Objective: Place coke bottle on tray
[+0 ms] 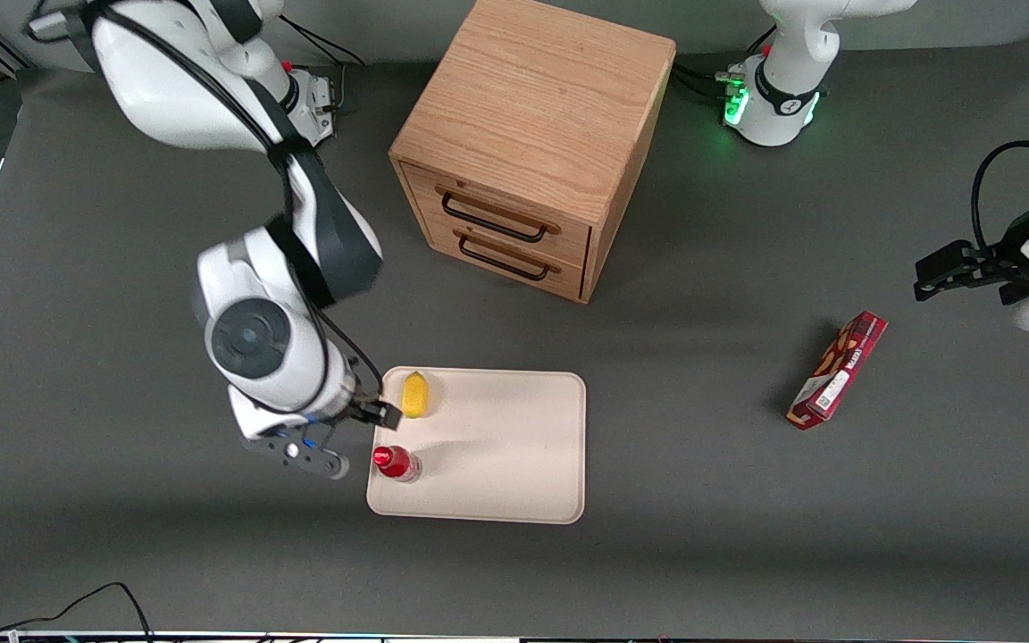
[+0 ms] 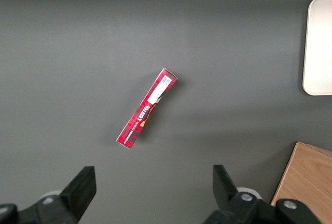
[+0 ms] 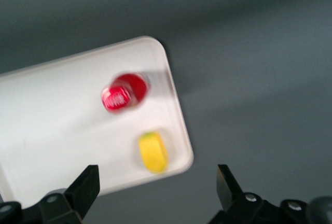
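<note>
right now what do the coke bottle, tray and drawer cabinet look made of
Coke bottle: likely plastic, glossy red with a clear base.
Tray: matte cream, probably plastic; smooth, rounded corners.
Drawer cabinet: wood, visible grain; dark handles, possibly metal.
The gripper hangs open beside the tray.

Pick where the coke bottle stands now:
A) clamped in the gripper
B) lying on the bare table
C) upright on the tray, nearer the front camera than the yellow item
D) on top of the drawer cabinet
C: the coke bottle stands upright on the tray, nearer the camera than the yellow item; the open gripper sits at the tray's edge, apart from it.
</note>
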Motion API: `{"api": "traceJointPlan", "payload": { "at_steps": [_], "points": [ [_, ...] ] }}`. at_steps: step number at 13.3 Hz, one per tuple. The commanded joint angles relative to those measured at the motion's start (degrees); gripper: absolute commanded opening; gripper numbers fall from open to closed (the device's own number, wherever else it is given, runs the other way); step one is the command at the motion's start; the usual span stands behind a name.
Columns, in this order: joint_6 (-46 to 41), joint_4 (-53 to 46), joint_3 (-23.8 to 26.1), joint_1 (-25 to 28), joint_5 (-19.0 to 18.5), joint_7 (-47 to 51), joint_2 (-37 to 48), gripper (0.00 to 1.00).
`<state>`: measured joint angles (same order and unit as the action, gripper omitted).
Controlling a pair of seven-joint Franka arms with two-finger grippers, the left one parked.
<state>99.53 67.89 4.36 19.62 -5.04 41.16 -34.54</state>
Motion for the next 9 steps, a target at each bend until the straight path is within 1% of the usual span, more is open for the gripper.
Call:
{"api": "traceJointPlan", "payload": {
  "at_steps": [1,2,3,5,6,8,9],
  "points": [
    [0.2,22.8,6.0,-10.2,2.0,-10.4,20.3,1.00],
    [-1.9,25.9,7.7,-14.2,2.7,-15.0,24.5,1.00],
    [-3.5,28.1,8.3,-16.8,2.8,-19.1,27.8,1.00],
    [-7.3,31.1,8.3,-21.6,2.8,-26.4,33.5,1.00],
    [-7.9,33.2,8.3,-24.3,3.2,-30.1,36.4,1.00],
    [-7.7,37.7,8.0,-30.2,6.9,-36.6,43.1,1.00],
    [-8.0,38.1,7.7,-33.0,7.8,-40.0,44.9,1.00]
  ]
}}
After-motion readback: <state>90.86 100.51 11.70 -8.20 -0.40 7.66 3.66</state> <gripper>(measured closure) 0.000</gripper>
